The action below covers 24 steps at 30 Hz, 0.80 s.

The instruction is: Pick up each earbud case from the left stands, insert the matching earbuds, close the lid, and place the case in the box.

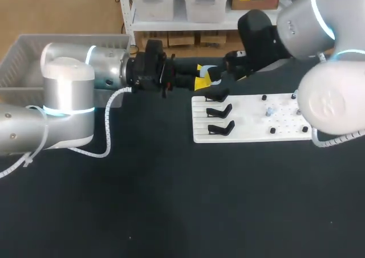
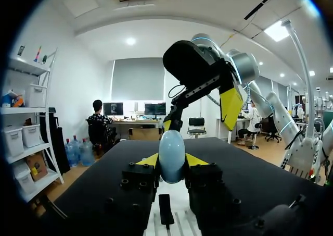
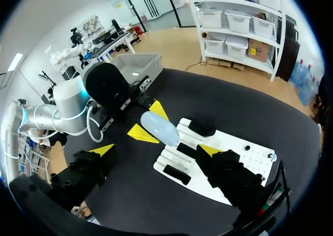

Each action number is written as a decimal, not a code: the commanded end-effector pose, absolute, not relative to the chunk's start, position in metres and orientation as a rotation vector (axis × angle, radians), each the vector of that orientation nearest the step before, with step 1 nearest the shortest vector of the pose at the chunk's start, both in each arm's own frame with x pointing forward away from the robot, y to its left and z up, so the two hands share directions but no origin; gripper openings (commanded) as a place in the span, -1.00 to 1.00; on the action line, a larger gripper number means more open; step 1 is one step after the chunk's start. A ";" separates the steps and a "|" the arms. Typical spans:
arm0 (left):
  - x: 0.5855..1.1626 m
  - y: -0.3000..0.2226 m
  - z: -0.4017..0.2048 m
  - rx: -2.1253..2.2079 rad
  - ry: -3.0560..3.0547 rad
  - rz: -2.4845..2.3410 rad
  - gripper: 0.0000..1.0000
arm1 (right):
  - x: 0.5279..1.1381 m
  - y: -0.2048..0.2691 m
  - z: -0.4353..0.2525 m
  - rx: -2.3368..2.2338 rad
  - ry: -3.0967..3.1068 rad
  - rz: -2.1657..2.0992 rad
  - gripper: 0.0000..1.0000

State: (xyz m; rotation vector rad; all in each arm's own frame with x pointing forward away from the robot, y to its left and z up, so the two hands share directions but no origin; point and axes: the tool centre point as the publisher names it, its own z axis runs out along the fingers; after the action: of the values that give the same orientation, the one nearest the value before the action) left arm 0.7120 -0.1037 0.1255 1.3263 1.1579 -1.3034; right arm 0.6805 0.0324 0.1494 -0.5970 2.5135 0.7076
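My left pincer is clenched on the pale-blue earbud case, one yellow-tipped finger pressed to each flank. The case stands on end between the tips and pokes out ahead of them. It is held up in the air, off the black table, over the stand end of the white board. Seen from the left wrist, one black stand lies on the board directly under the pincer.

My right pincer is released, its fingers spread wide and touching nothing. It looks down on the case from close by. From that wrist the case sits ahead of the gap between the two tips, nearer than the board beneath it.

From overhead, my left arm comes in level from the left and my right arm from the far right corner, and the two pincers face each other near the table's far edge. Three black stands sit in a row at the board's left end. The grey box stands at the far left corner, well apart from the case.
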 end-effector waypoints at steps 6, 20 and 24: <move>0.712 -0.104 0.124 1.324 1.155 -1.301 -1.00 | 0.690 0.030 0.141 -0.587 2.548 0.702 1.00; 0.712 -0.104 0.124 1.324 1.155 -1.301 -1.00 | 0.702 0.024 0.132 -0.553 2.576 0.647 1.00; 0.712 -0.104 0.124 1.324 1.155 -1.301 -1.00 | 0.706 0.022 0.130 -0.544 2.581 0.636 1.00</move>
State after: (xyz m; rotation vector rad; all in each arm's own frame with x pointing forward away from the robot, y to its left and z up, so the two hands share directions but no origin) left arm 0.7120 -0.1037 0.1255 1.3263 1.1579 -1.3035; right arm 0.7042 0.0212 0.1315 -0.5495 2.5789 0.6455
